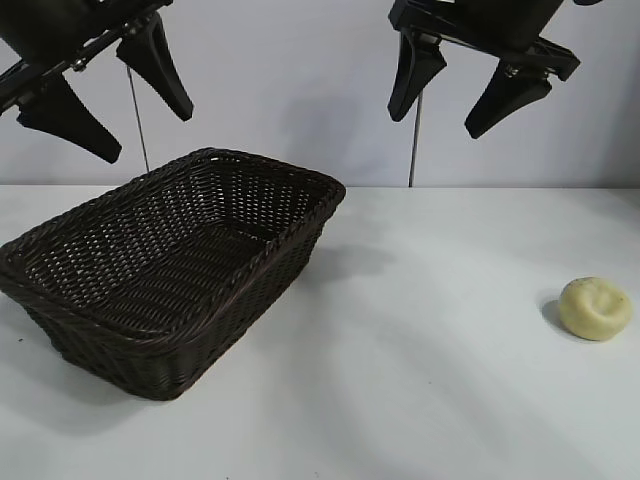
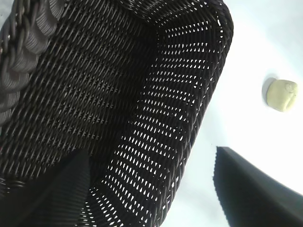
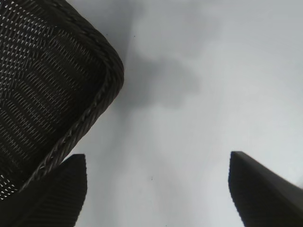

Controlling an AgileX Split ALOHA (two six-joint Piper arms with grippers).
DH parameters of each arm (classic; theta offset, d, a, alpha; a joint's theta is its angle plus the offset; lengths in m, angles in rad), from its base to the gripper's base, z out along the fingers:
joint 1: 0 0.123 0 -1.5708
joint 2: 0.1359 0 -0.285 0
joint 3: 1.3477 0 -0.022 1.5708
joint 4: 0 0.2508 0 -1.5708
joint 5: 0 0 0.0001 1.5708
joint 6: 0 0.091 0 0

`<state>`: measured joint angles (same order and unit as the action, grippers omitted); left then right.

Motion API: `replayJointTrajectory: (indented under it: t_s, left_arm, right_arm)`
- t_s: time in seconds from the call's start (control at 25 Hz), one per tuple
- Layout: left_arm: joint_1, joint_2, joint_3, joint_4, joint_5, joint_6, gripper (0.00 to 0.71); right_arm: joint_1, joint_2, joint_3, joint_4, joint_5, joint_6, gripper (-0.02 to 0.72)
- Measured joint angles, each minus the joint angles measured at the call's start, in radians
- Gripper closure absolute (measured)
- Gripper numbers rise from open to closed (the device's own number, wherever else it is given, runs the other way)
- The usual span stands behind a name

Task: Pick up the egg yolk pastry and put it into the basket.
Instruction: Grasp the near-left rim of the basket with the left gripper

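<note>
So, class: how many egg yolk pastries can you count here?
1. The egg yolk pastry sits on the table, far right of the basket. None in the basket.

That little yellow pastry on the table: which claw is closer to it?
Right. The right gripper hangs open above the table, nearer the egg yolk pastry; the left gripper hangs open over the basket.

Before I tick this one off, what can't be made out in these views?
- Egg yolk pastry: absent from the right wrist view, outside its frame.
- Basket: cut off by frame edges in both wrist views.
- Left gripper and right gripper: arms cropped by the exterior view's top edge.
</note>
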<state>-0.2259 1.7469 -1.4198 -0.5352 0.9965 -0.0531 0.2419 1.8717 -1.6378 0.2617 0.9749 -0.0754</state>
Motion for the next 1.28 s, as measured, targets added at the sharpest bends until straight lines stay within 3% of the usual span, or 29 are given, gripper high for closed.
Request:
replayJointTrajectory:
  t_s: [0.2, 0.36, 0.6, 0.92, 1.28]
  left_arm:
    - [-0.002, -0.051, 0.025, 0.081, 0.048, -0.086, 0.179]
    - [-0.007, -0.118, 0.121, 0.106, 0.029, -0.146, 0.179]
    - [-0.008, -0.222, 0.311, 0.124, -0.085, -0.269, 0.179]
    - [-0.008, -0.231, 0.504, 0.124, -0.259, -0.497, 0.179]
    - [-0.008, -0.231, 0.619, 0.122, -0.424, -0.658, 0.179]
  right_arm:
    - [0.0, 0.0, 0.0, 0.0, 0.002, 0.0, 0.113]
    - [0.0, 0.0, 0.0, 0.0, 0.003, 0.0, 0.113]
    - [0.0, 0.0, 0.0, 0.0, 0.003, 0.0, 0.113]
    - [0.0, 0.0, 0.0, 0.0, 0.005, 0.0, 0.113]
    - [0.0, 0.0, 0.0, 0.0, 0.007, 0.0, 0.113]
